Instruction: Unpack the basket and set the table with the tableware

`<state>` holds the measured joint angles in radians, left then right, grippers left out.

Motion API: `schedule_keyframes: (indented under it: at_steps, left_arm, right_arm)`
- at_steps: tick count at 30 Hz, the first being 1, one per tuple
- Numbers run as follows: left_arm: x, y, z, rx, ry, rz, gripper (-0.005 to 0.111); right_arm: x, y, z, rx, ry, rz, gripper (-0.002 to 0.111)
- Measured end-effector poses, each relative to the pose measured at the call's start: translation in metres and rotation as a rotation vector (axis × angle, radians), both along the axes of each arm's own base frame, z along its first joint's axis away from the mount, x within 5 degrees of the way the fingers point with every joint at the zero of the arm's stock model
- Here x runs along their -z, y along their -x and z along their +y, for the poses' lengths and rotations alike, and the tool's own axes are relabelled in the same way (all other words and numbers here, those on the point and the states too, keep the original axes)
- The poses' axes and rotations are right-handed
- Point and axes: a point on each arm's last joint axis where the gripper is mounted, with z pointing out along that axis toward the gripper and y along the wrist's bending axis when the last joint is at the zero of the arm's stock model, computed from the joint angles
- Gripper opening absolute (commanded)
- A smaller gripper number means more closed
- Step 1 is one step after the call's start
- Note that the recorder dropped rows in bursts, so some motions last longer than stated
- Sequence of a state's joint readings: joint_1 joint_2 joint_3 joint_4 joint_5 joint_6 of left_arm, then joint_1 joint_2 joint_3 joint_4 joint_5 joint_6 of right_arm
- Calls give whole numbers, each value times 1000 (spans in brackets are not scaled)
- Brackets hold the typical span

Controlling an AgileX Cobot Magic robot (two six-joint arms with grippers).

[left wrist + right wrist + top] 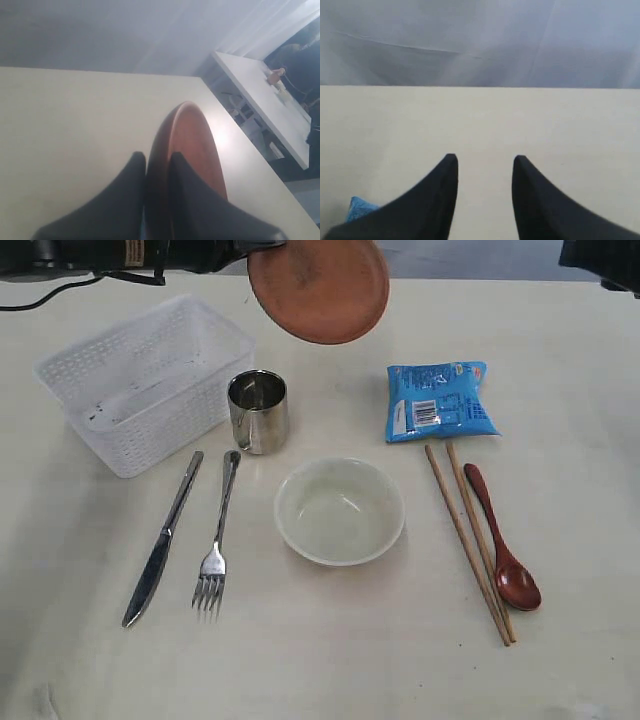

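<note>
Clock taken from the exterior view, bowl (340, 510) at the centre, 6 o'clock toward the near edge of the pale beige worktop (560, 670).

Nearest, at 8 o'clock: one steel knife (163, 538) and one steel fork (218, 535), side by side but apart, knife on the outer side, blade tip and tines toward the near edge. At 4 o'clock: two wooden chopsticks (466, 540), close alongside each other, and one reddish-brown spoon (515, 583) just beside them on the outer side, scoop at the near end.

In the middle: one bowl, pale cream, round, upright, mouth up.

Farther off, at 11 o'clock: one shiny steel cup (259, 412), upright, just beside the basket; touching or not, impossible to tell. At 10 o'clock: one white basket (150, 435), rectangular, lattice-weave walls, upright, set at an angle to the worktop's edge. At 2 o'clock: one blue snack packet (440, 400), lying flat, printed label up, just beyond the far ends of the chopsticks.

Farthest, at 12 o'clock: one brown saucer (318, 288), round and matte, held up off the worktop and tilted, its rim clamped between the left fingers (120, 200), pressed tight against both faces.

Right fingers (437, 200) spread apart with nothing between them, above bare worktop, a blue corner of the snack packet just beside one of them.
</note>
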<state>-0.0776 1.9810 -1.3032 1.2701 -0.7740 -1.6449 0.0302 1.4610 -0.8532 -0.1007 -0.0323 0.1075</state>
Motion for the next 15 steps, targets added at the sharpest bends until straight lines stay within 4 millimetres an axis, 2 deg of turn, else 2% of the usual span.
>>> schedule_keyframes:
  at_steps: [3,6,9,11,12,13,14,15]
  left_arm:
    - [0,0,0,0,0,-2,0]
    - [0,0,0,6,-1,-3,0]
    - [-1,1,-1,18,-1,-6,0]
    - [-1,1,-1,23,-1,-6,0]
    - [-1,1,-1,25,-3,-6,0]
    - [-1,1,-2,26,-1,-4,0]
    - [-1,1,-2,26,0,-4,0]
    - [0,2,-2,30,1,3,0]
  right_arm:
    - [4,-29,0,2,27,119,36]
    - [18,-56,3,-32,36,237,36]
    - [27,-71,11,-139,-12,330,36]
    - [28,-76,17,-264,-109,370,36]
    - [26,-76,19,-323,-198,377,38]
    - [16,-76,19,-474,-347,334,41]
    - [13,-75,17,-540,-393,304,55]
    - [6,-72,12,-662,-522,245,62]
